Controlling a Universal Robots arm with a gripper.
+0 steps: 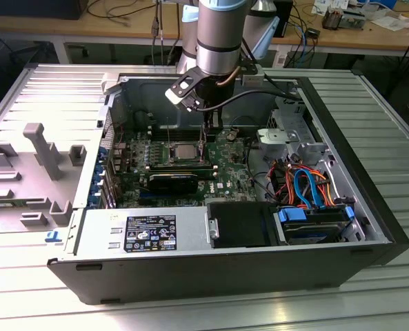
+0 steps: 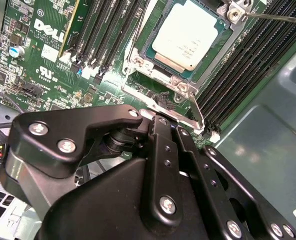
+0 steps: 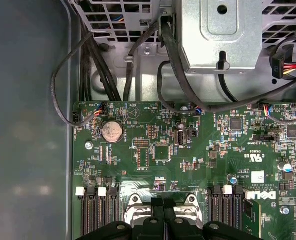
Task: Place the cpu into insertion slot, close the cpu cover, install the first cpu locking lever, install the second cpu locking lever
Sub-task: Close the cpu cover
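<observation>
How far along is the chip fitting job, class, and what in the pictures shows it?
Done: the chip lies seated, but the metal cover still stands raised at one side of it. In hand: the gripper is down at the cover's edge, in the second wrist view. Left: both levers look unlatched; one lever, a thin rod, juts away from the cover.

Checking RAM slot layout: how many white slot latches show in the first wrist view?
3. Two latches on the slot bank nearer the coin cell; one on the other bank. Others may be hidden.
</observation>
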